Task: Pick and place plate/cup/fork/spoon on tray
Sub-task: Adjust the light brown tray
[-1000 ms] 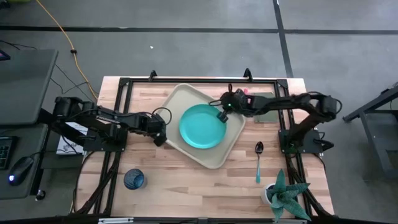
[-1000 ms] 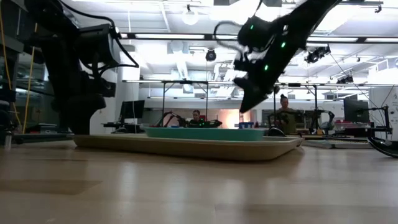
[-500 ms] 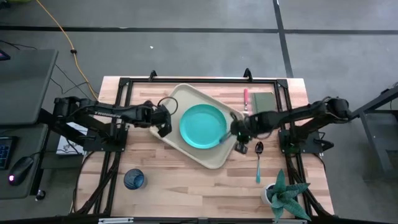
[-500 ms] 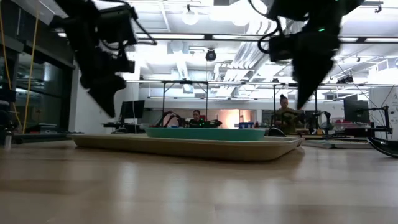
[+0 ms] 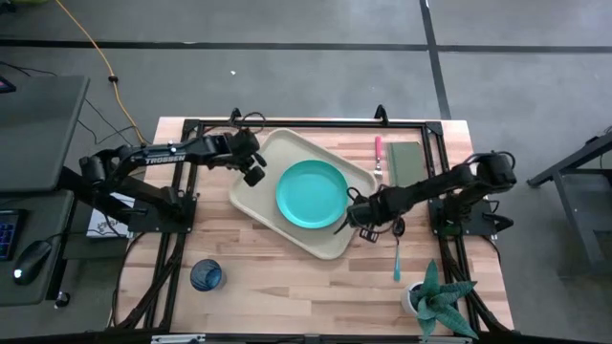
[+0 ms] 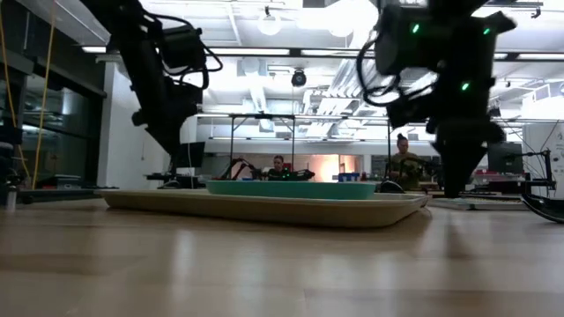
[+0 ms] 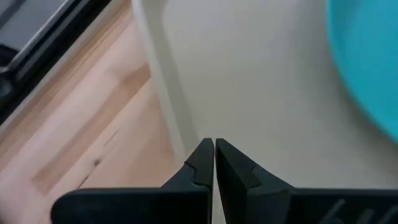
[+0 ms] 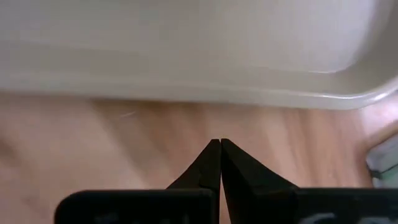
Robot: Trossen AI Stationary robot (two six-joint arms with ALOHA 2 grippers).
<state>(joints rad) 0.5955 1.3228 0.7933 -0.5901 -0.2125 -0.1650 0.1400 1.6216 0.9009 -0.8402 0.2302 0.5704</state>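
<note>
Fingers on both my grippers were pressed together with nothing between them. My right gripper (image 5: 356, 218) hung low over the bare tabletop (image 5: 287, 287) at the lower-right edge of the tray (image 5: 263, 153), just right of centre in the high view; my right wrist view showed its closed tips (image 8: 220, 144) over wood with the tray's rim just ahead. My left gripper (image 5: 253, 172) sat over the tray's upper-left corner, its tips (image 7: 214, 144) above the tray floor close inside the rim.

On the tray, the plate (image 5: 311, 194) already lay at the middle. The cup (image 5: 206, 276) stood well apart at the lower left of the frame, and the fork (image 5: 378, 153) lay toward the upper right, beside a grey-green pad (image 5: 405, 161).

What mattered next, as I judged it, was straightening and shifting the tray. The spoon lay just to the right of my right gripper and a little lower in the frame, its dark bowl nearest my arm and its light-blue handle running down toward a potted plant (image 5: 435, 298). Its long axis ran nearly straight up and down the picture. My right arm was plainly the nearer one; my left was far across the tray. To pick up the spoon later, I would likely need to spread the right fingers and set them across the handle.
</note>
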